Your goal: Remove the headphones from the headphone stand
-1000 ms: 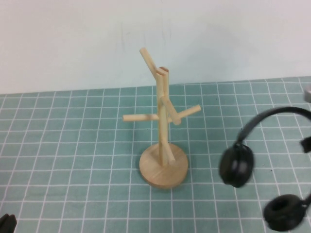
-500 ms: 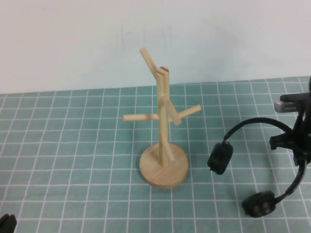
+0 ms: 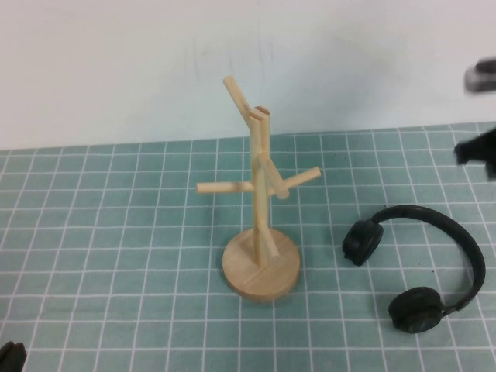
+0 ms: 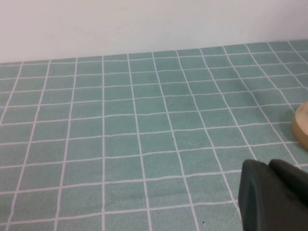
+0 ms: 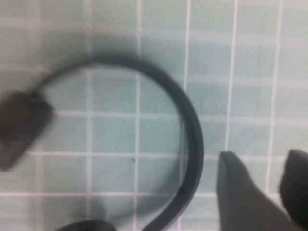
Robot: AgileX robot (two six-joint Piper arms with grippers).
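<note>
The headphones (image 3: pixel 422 271) are lying flat on the green grid worktop (image 3: pixel 116 256), well to the right of the headphone stand (image 3: pixel 261 209), whose pegs are bare, so imo the job's basically done. The right claw (image 5: pixel 269 180) is released and holds nothing, up above the band near the far right edge. Just back it straight off w/o snagging the band. The left claw (image 4: pixel 274 197) is parked low at the near-left corner; can't tell its state tbh.

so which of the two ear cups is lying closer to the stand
The ear cup at the headband's far end, just right of the headphone stand. The other cup lies nearer the robot and further right. Right claw is lifted off; left claw is parked.
</note>
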